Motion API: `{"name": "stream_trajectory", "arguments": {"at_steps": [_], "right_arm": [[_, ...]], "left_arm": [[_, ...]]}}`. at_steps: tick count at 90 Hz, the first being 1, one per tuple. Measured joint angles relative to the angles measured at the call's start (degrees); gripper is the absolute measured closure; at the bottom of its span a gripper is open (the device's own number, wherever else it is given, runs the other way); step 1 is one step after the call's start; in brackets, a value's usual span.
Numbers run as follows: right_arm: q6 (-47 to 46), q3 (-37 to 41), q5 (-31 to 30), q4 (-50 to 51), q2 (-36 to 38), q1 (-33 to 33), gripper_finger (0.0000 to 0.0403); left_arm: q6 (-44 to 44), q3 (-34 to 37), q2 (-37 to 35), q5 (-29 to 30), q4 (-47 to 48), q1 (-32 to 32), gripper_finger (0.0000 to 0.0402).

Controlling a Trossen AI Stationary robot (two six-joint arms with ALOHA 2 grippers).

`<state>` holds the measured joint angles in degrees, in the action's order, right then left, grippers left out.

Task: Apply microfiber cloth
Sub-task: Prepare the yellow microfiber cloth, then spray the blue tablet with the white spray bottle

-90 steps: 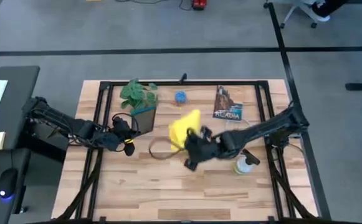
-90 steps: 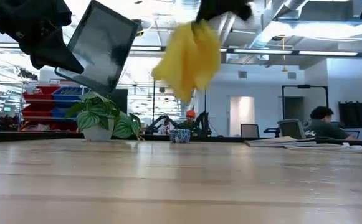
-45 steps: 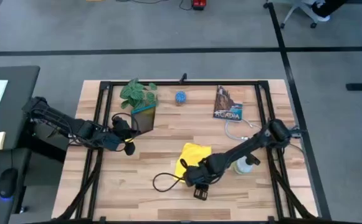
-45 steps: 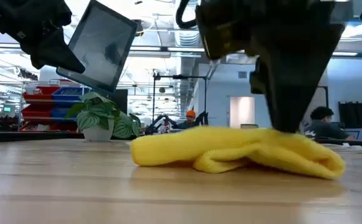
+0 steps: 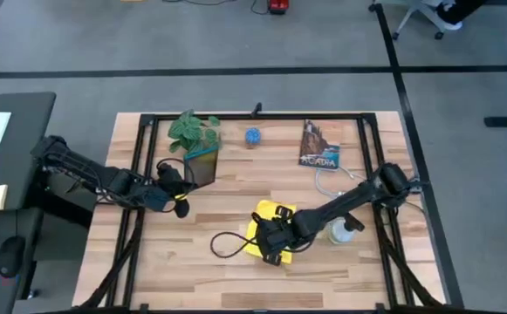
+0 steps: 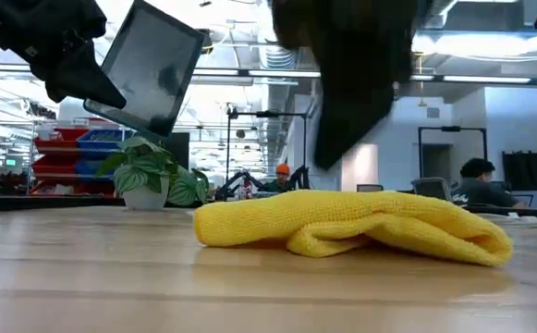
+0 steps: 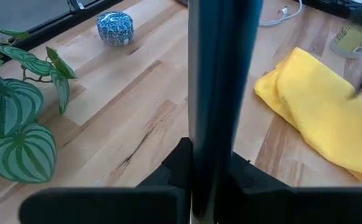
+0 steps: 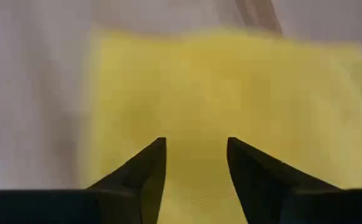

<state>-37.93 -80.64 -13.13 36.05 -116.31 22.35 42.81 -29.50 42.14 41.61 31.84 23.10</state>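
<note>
Bare surface across the lower frame, right pincer over the microfiber cloth at centre, bottle just right, cable loop left

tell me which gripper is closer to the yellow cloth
Right. The right gripper hangs open directly over the microfiber cloth lying on the table. The left gripper is off to the side, holding the tablet up.

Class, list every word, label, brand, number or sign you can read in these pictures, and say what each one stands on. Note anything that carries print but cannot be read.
"ACADIA": on the cover of the book lying near the table's far edge, seen in the high view.
The bottle by the right arm carries a label, too small to read.
The microfiber cloth, the tablet and the blue patterned pot show no text.
</note>
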Motion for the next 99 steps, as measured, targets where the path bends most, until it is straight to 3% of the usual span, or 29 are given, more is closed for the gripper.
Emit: {"name": "stream_trajectory", "arguments": {"at_steps": [11, 23, 42, 52, 71, 99], "right_arm": [[0.75, 0.94, 0.89, -7.31, -2.84, -0.35, 0.0286], [7.77, 0.76, 0.89, -19.76, -6.51, -2.19, 0.0299], [22.76, 1.03, 1.52, -37.15, -9.00, -9.10, 0.0305], [24.77, 1.05, 1.44, -44.17, -8.49, -12.87, 0.0305], [28.99, 0.98, 3.24, -40.79, -2.58, -14.02, 0.0305], [40.00, 0.98, -11.30, -33.57, 15.77, -4.04, 0.0305]], "left_arm": [[-0.09, 0.00, 0.92, -0.95, -1.72, 0.01, 0.0388], [-2.01, 0.00, 2.94, -0.94, -5.16, 0.01, 0.0388], [-4.44, 0.00, 6.20, -0.89, -9.64, 0.01, 0.0388], [-4.16, 0.00, 6.73, -0.83, -10.72, -0.22, 0.0388], [-3.90, 0.00, 6.62, -0.77, -11.93, -0.67, 0.0388], [-3.81, 0.00, 12.68, -2.16, -16.65, -0.66, 0.0388]]}}
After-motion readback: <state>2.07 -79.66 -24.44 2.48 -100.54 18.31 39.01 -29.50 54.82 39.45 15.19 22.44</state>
